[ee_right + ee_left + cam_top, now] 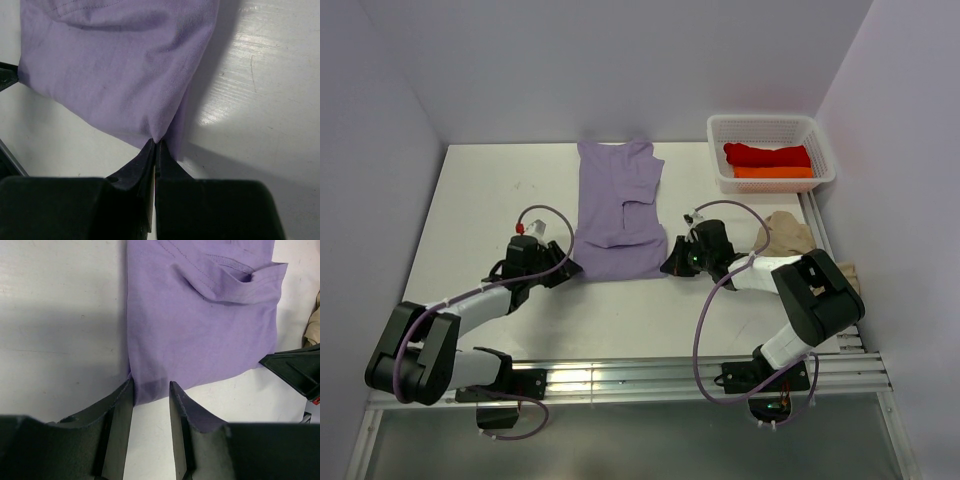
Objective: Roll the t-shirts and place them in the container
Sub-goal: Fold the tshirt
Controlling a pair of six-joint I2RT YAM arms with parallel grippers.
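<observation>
The lavender t-shirt [618, 205] lies flat, folded narrow, in the middle of the table, hem toward me. My left gripper [568, 270] is open at the hem's left corner; in the left wrist view the cloth's corner [150, 390] lies between its spread fingers. My right gripper [670, 266] is shut on the hem's right corner, pinching the cloth [157, 137]. The beige t-shirt [786, 236] lies crumpled at the right. The red t-shirt [766, 154] and the orange t-shirt [772, 172] lie rolled in the basket.
The white mesh basket [817, 140] stands at the back right corner. Purple cables loop over both arms. A metal rail [650, 378] runs along the table's near edge. Walls close in on the left, back and right.
</observation>
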